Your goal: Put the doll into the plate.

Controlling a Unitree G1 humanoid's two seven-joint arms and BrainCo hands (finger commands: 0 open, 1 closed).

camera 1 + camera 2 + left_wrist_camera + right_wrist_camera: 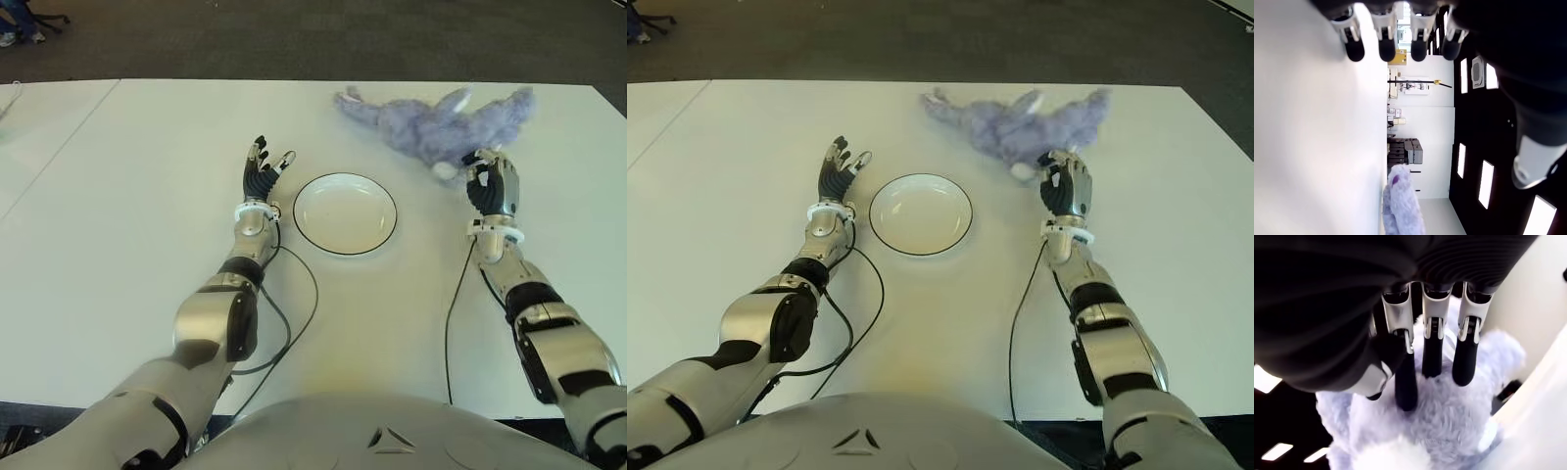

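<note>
The doll (441, 122) is a fluffy purple bunny lying on its side at the far right of the white table (147, 196). My right hand (493, 181) is at its near edge, by the white tail. In the right wrist view the fingers (1432, 357) are half closed, their tips gripping the doll's fur (1449, 421). The white plate (345, 213) with a dark rim sits bare in the middle, left of that hand. My left hand (263, 171) shows just left of the plate, fingers spread and holding nothing. The doll (1400, 205) also appears far off in the left wrist view.
Black cables (304, 294) trail from both wrists across the near part of the table. The table's far edge (294, 80) runs just behind the doll, with dark floor beyond. A seam (59, 147) divides off another white tabletop on the left.
</note>
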